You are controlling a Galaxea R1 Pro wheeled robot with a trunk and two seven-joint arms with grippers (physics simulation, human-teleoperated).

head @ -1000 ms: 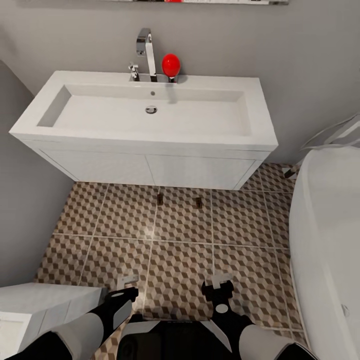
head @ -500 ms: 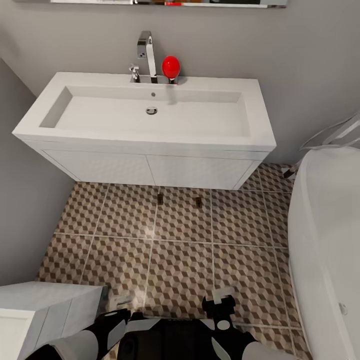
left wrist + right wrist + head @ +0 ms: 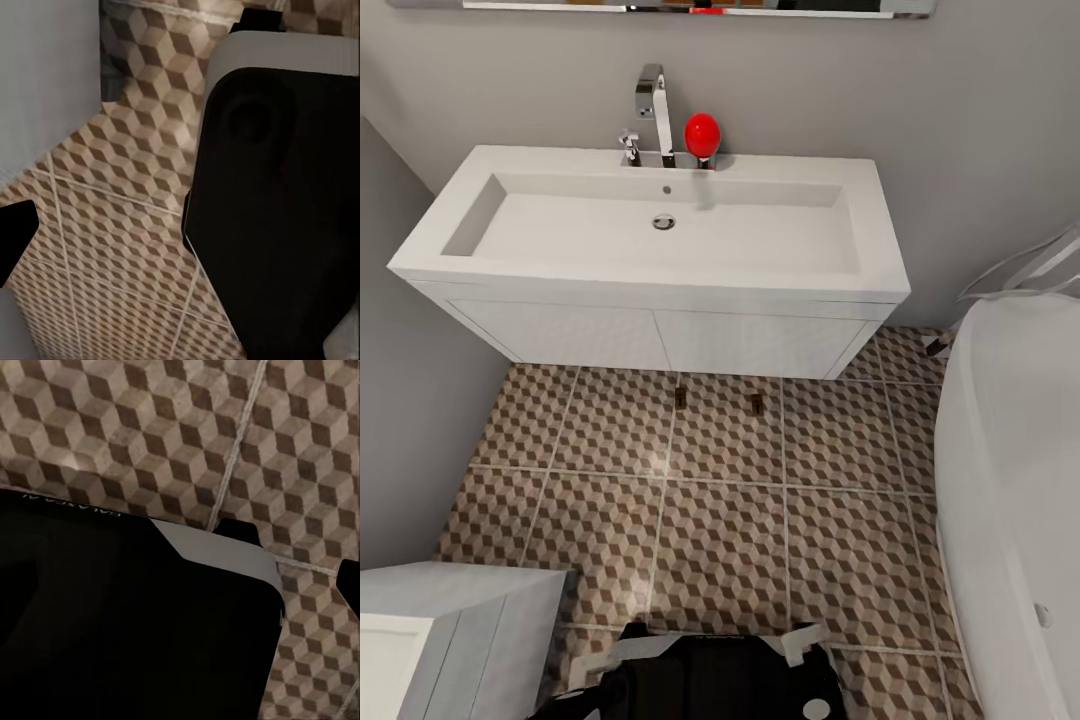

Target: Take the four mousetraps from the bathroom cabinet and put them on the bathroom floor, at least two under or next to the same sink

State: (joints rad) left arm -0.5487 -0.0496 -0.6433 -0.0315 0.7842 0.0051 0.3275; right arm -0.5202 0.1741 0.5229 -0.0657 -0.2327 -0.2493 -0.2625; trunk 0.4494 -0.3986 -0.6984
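Two mousetraps lie on the bathroom floor (image 3: 720, 530) just in front of the sink (image 3: 660, 225): one (image 3: 680, 397) by a grout line, the other (image 3: 757, 404) a little to its right. The cabinet is in view. My arms are folded back against my dark body at the head view's lower edge. In the right wrist view my right gripper (image 3: 292, 556) is open, with patterned tile between its dark fingertips (image 3: 234, 528). The left wrist view has one dark fingertip (image 3: 15, 240) at its edge, far from the rest, with nothing held.
A white vanity unit (image 3: 660, 340) carries the sink, with a chrome tap (image 3: 652, 105) and a red ball knob (image 3: 702, 132) behind it. The white bathtub (image 3: 1010, 480) lines the right side. The white cabinet (image 3: 450, 620) stands at the near left.
Both arms have drawn back toward my body and dropped out of the head view's lower edge. The two mousetraps have not moved.
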